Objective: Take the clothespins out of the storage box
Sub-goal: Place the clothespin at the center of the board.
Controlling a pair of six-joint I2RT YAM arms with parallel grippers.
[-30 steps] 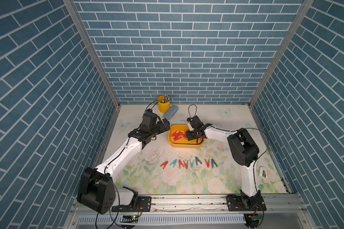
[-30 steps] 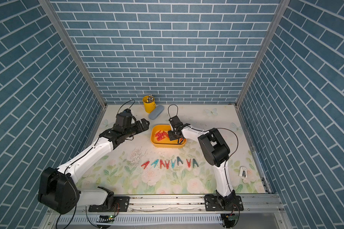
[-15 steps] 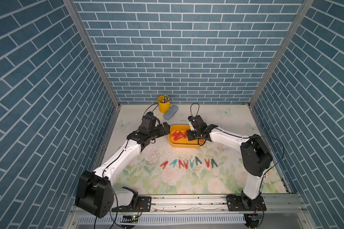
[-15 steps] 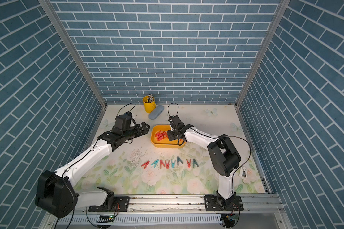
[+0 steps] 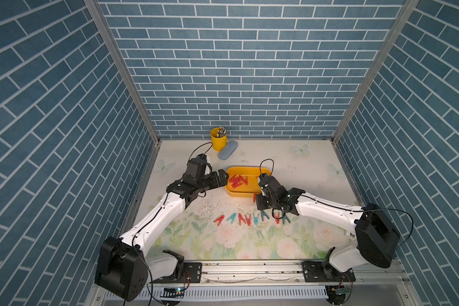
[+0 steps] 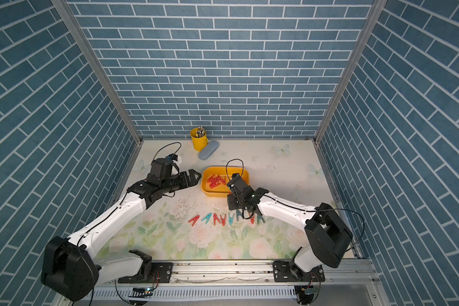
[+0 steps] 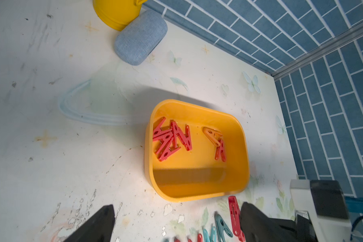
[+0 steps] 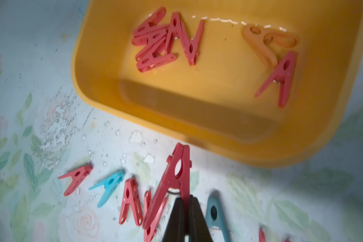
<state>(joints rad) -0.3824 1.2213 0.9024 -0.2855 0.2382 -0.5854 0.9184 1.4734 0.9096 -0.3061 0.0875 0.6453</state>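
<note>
Red plastic clothespin (image 8: 176,174) hangs pinched in the right jaws above the table (image 5: 289,164), just outside the storage box (image 8: 218,125) they were dipped in a second ago: one more is out, bound for the row (image 5: 249,218), I judge. Left jaws stay wide beside the box; several clothespins (image 7: 170,140) remain inside.

The right wrist view is smeared all over, and the frame edge cuts the right gripper (image 8: 186,201) — only its dark fingertips show, closed on a red clothespin (image 8: 172,180). This pin and the fingertips cover part of the row of clothespins (image 8: 127,192) on the mat (image 8: 50,104); the frame edge cuts some of them. In both top views the right gripper is in sight. The left wrist view cuts off the pen cup (image 7: 117,12); its contents (image 5: 221,131) are perhaps pens — too small to tell.
</note>
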